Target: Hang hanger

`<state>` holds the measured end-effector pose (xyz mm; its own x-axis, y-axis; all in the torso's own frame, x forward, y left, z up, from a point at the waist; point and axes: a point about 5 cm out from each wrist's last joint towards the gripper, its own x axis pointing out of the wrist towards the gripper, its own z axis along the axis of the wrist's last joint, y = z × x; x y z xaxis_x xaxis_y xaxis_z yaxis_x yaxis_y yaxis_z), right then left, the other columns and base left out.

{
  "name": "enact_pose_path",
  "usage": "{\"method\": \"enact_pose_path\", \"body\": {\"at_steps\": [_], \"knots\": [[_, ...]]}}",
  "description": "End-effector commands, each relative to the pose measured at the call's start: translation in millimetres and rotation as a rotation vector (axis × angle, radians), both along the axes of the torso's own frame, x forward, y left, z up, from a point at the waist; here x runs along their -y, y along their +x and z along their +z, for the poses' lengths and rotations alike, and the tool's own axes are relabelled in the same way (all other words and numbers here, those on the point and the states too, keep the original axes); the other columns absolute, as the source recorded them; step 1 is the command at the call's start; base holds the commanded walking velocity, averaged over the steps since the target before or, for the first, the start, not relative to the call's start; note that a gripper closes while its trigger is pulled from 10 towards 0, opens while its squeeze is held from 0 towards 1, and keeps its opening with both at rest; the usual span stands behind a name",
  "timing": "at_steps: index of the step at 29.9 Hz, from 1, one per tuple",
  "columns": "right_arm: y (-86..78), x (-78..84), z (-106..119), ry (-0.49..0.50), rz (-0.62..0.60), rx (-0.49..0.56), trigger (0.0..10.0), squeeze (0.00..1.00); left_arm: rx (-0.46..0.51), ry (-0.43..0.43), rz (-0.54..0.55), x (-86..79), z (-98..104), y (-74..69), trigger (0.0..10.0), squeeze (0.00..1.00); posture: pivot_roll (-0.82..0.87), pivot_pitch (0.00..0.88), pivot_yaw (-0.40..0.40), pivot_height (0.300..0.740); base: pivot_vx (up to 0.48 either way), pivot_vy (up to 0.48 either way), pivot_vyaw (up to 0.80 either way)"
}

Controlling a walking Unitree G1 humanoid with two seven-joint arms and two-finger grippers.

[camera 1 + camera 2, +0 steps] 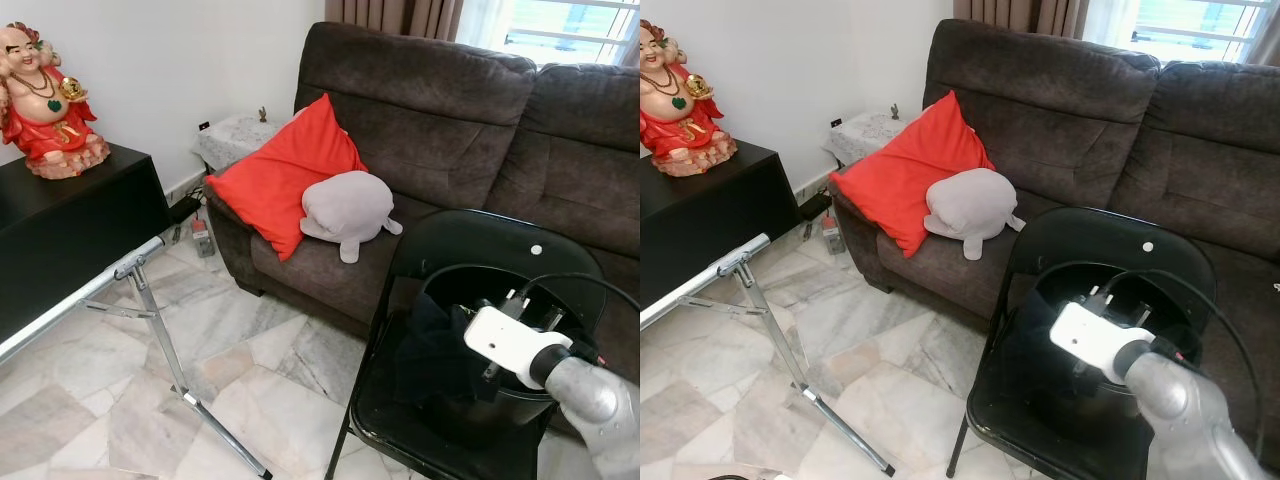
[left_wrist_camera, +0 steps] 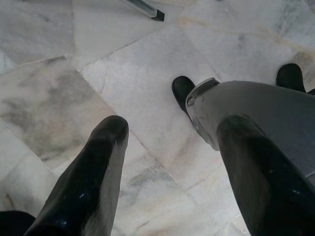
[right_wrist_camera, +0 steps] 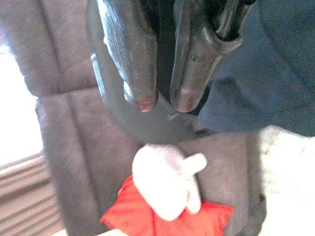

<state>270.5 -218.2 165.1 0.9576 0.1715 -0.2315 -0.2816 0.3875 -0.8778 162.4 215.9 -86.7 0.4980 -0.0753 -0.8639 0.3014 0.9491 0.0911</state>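
A black folding chair (image 1: 462,232) stands in front of the sofa and carries a round black basket (image 1: 470,271) holding dark blue cloth (image 1: 428,342). My right arm, with its white wrist (image 1: 508,347), reaches down into that basket. In the right wrist view my right gripper (image 3: 164,104) has its fingers (image 3: 139,73) slightly apart with nothing between them. Blue cloth (image 3: 266,78) lies right beside them. A chrome clothes rack (image 1: 132,268) stands to my left. My left gripper (image 2: 174,125) hangs open over the marble floor.
A brown sofa (image 1: 470,120) holds a red cushion (image 1: 280,175) and a grey plush toy (image 1: 346,208). A black cabinet (image 1: 70,215) with a red statue (image 1: 42,100) stands behind the rack. My own leg (image 2: 256,110) shows under the left gripper.
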Motion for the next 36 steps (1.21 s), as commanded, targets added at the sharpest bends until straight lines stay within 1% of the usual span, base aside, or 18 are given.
{"method": "enact_pose_path", "body": {"at_steps": [1, 2, 3, 4, 6, 7, 8, 9, 10, 11, 15, 17, 19, 22, 23, 24, 30, 36], "knots": [[-12.8, -10.2, -6, -0.094, 0.012, 0.041, 10.0, 0.87, -0.016, 0.007, -0.004, -2.3, -1, -3.1, 10.0, 0.0, -0.1, 0.015, 0.027, 0.74, 0.0, 0.0, 0.0], [-15.0, -11.1, -8, -0.118, 0.016, 0.044, 10.0, 0.87, -0.016, 0.006, -0.004, -2.4, -1, -2.9, 10.0, 0.0, -0.1, 0.015, 0.028, 0.74, 0.0, 0.0, 0.0], [-18.5, -12.1, -12, -0.143, 0.019, 0.05, 10.0, 1.0, -0.016, 0.006, -0.004, -2.4, -1, -2.9, 10.0, 0.0, -0.1, 0.016, 0.029, 0.74, 0.0, 0.0, 0.0], [-25.4, -14.9, -20, -0.245, 0.052, 0.062, 10.0, 1.0, -0.016, 0.007, -0.007, -2.2, -1, -2.7, 10.0, 0.0, -0.1, 0.016, 0.029, 0.74, 0.0, 0.0, 0.0], [-32.0, -18.1, -28, -0.354, 0.101, 0.073, 10.0, 1.0, -0.017, 0.007, -0.01, -2.1, -1, -2.6, 10.0, 0.0, -0.1, 0.017, 0.029, 0.74, 0.0, 0.0, 0.0], [-35.2, -19.1, -32, -0.366, 0.106, 0.077, 10.0, 1.0, -0.017, 0.007, -0.009, -2.0, -1, -2.6, 10.0, 0.0, -0.11, 0.016, 0.029, 0.74, 0.0, 0.0, 0.0], [-40.0, -19.1, -43, -0.373, 0.109, 0.055, 10.0, 1.0, -0.017, 0.007, -0.009, -1.9, -1, -2.5, 10.0, 0.0, -0.11, 0.015, 0.029, 0.74, 0.0, 0.0, 0.0], [-40.0, -19.1, -43, -0.373, 0.109, 0.055, 10.0, 1.0, -0.017, 0.007, -0.009, -1.9, -1, -2.5, 10.0, 0.0, -0.11, 0.015, 0.029, 0.74, 0.0, 0.0, 0.0], [-45.3, -17.3, -59, -0.396, 0.119, 0.015, 10.0, 1.0, -0.016, 0.006, -0.011, -1.7, -1, -2.4, 10.0, 0.0, -0.11, 0.014, 0.027, 0.74, 0.0, 0.0, 0.0], [-48.1, -15.4, -70, -0.408, 0.124, -0.005, 10.0, 1.0, -0.016, 0.005, -0.01, -1.6, -1, -2.4, 10.0, 0.0, -0.1, 0.013, 0.025, 0.74, 0.0, 0.0, 0.0], [-47.7, -13.3, -78, -0.413, 0.115, -0.014, 10.0, 1.0, -0.014, 0.005, -0.007, -1.7, -1, -2.3, 10.0, 0.0, -0.1, 0.012, 0.022, 0.74, 0.0, 0.0, 0.0], [-47.1, -12.0, -86, -0.429, 0.114, -0.028, 10.0, 1.0, -0.014, 0.005, -0.005, -1.7, -1, -2.2, 10.0, 0.0, -0.1, 0.011, 0.023, 0.74, 0.0, 0.0, 0.0], [-46.2, -11.4, -100, -0.432, 0.112, -0.05, 10.0, 1.0, -0.014, 0.005, -0.006, -1.5, -1, -2.1, 10.0, 0.0, -0.1, 0.01, 0.023, 0.74, 0.0, 0.0, 0.0], [-44.6, -11.7, -112, -0.452, 0.111, -0.051, 10.0, 0.99, -0.013, 0.005, -0.005, -1.2, -1, -2.1, 10.0, 0.0, -0.09, 0.007, 0.022, 0.74, 0.0, 0.0, 0.0], [-43.7, -12.4, -114, -0.457, 0.113, -0.048, 10.0, 0.72, -0.012, 0.005, -0.003, -1.2, -1, -2.0, 10.0, 0.0, -0.09, 0.006, 0.021, 0.74, 0.0, 0.0, 0.0], [-41.1, -13.5, -117, -0.45, 0.11, -0.041, 10.0, 0.0, -0.011, 0.005, -0.001, -1.3, -1, -2.0, 10.0, 0.0, -0.09, 0.005, 0.021, 0.74, 0.0, 0.0, 0.0], [-33.2, -14.2, -118, -0.454, 0.115, -0.015, 10.0, 0.0, -0.011, 0.005, 0.0, -1.2, -1, -2.2, 10.0, 0.0, -0.09, 0.003, 0.021, 0.74, 0.0, 0.0, 0.0], [-27.1, -8.6, -119, -0.478, 0.111, 0.002, 10.0, 0.0, -0.012, 0.005, -0.002, -1.0, -1, -2.8, 10.0, 0.0, -0.09, 0.001, 0.021, 0.74, 0.0, 0.0, 0.0]]}}
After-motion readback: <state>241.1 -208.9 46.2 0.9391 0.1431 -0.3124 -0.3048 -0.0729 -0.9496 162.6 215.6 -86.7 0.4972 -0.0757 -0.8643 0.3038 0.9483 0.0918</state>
